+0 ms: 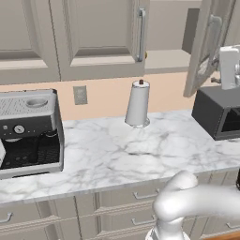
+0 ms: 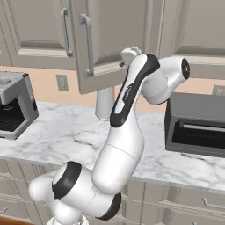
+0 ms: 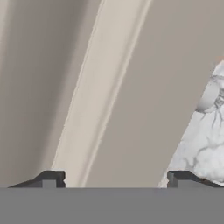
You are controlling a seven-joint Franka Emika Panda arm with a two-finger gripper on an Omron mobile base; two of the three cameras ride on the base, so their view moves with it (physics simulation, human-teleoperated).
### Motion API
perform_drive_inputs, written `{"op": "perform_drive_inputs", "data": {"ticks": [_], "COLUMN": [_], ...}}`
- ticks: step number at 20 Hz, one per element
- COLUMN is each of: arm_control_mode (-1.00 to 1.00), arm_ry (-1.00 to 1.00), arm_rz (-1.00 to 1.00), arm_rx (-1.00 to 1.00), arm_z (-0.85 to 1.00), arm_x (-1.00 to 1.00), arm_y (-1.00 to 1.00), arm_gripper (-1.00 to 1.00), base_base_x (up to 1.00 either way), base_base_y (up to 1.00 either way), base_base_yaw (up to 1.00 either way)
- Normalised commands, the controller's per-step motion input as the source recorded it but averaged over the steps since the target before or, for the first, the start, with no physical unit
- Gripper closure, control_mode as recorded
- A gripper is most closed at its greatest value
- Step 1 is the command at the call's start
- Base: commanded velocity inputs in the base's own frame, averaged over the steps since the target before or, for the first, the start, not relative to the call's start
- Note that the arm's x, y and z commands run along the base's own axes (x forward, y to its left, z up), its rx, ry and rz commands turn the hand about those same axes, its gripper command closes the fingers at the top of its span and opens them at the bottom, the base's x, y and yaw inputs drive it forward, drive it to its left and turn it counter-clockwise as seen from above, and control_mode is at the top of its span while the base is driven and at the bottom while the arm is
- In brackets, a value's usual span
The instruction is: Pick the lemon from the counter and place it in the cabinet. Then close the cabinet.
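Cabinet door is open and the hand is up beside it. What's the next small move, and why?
Probably press the gripper forward against the door to swing it toward shut. Its fingertips stand apart with nothing between them, the hand view faces a door panel at close range, and the door hangs open off the cabinet. Whether the lemon is inside I cannot tell.

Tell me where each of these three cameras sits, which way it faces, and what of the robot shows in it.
Left base view: behind the arm's left, facing the counter, paper towel roll and open cabinet; white arm at lower right.
Right base view: behind its right, facing the same counter and toaster oven; arm rises at centre.
Hand view: on the hand, close against a cabinet door; gripper open.
Both base views share the coffee machine.
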Motion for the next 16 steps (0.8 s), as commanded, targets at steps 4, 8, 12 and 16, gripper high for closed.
{"op": "perform_drive_inputs", "data": {"ticks": [4,8,12,16], "arm_control_mode": [-1.00,-1.00,-1.00,-1.00], "arm_ry": [-0.26,-0.19,-0.17,-0.14], "arm_rz": [-0.40,-0.40,-0.37,-0.36], "arm_rx": [-0.25,-0.16,-0.10,-0.07], "arm_z": [-0.32,-0.41,-0.32,-0.24], "arm_x": [1.00,1.00,1.00,1.00], "arm_y": [1.00,0.83,0.58,0.44], "arm_gripper": [-1.00,-1.00,-1.00,-1.00], "base_base_x": [0.00,0.00,0.00,0.00], "base_base_y": [0.00,0.00,0.00,0.00], "base_base_yaw": [0.00,0.00,0.00,0.00]}}
